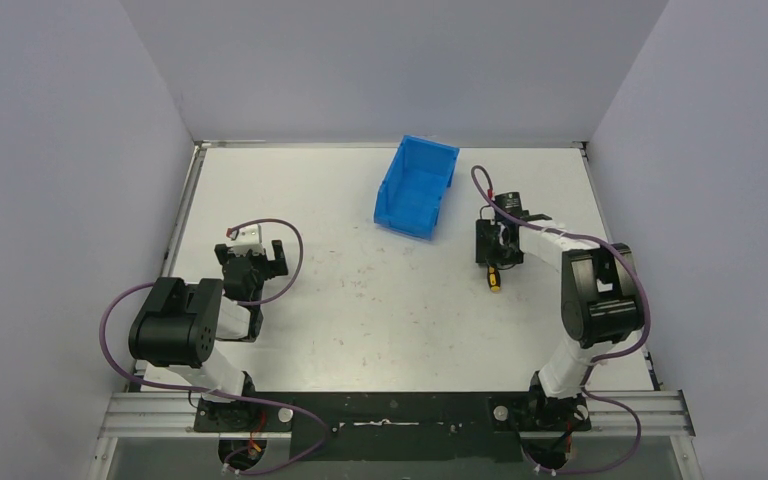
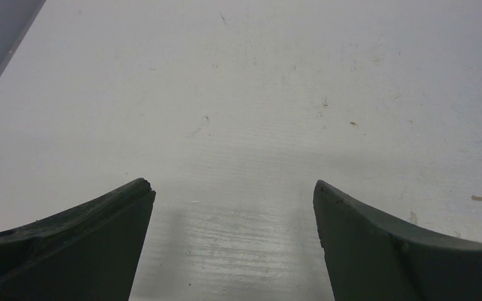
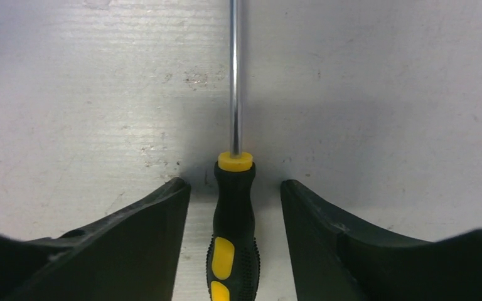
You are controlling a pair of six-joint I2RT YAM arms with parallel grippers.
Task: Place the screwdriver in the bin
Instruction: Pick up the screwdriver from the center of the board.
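The screwdriver (image 1: 495, 277), with a black-and-yellow handle (image 3: 233, 213) and a thin metal shaft, lies flat on the white table at the right. My right gripper (image 1: 493, 250) is down over it. In the right wrist view the right gripper (image 3: 234, 183) is open, its fingers on either side of the handle with a narrow gap on each side. The blue bin (image 1: 417, 186) stands at the back centre, up and to the left of the screwdriver, with nothing inside it. My left gripper (image 1: 260, 262) is open over bare table at the left (image 2: 232, 184), holding nothing.
White walls enclose the table on the left, back and right. The right arm's cable (image 1: 482, 185) loops close to the bin's right side. The table surface (image 2: 238, 94) is scuffed and marked.
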